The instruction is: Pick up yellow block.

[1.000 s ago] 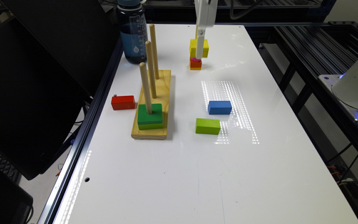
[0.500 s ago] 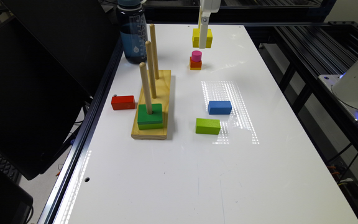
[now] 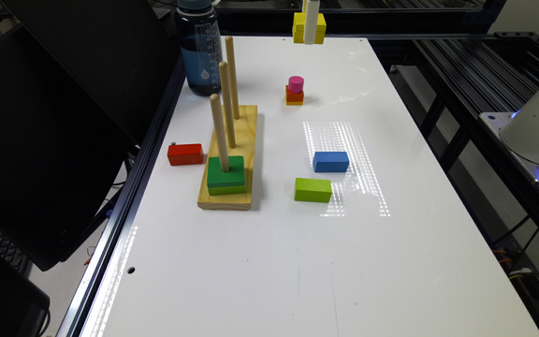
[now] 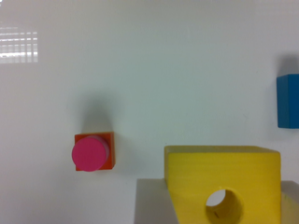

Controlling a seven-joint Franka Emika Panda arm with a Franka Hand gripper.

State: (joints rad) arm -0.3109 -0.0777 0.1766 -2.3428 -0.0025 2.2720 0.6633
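Gripper (image 3: 310, 35) is pinching the bright-yellow square wooden block with the round hole (image 3: 303, 29), hanging at the top centre of the exterior frame, well clear of the white tabletop (image 3: 269, 243). Below sits the small orange block with its pink cylinder (image 3: 294, 91), so the pick looks done.

We see a glossy white table (image 3: 269, 262), smooth enough to mirror a grid of lights. The yellow block (image 4: 224, 175) looks like painted wood, matt, with faint saw ridges on its side. The peg board (image 3: 232, 154) and its pegs (image 3: 220, 131) are bare pale wood with visible grain. The blue block (image 3: 330, 161), lime block (image 3: 313, 189) and red block (image 3: 185, 154) look matt. The bottle (image 3: 200, 51) is translucent blue plastic.
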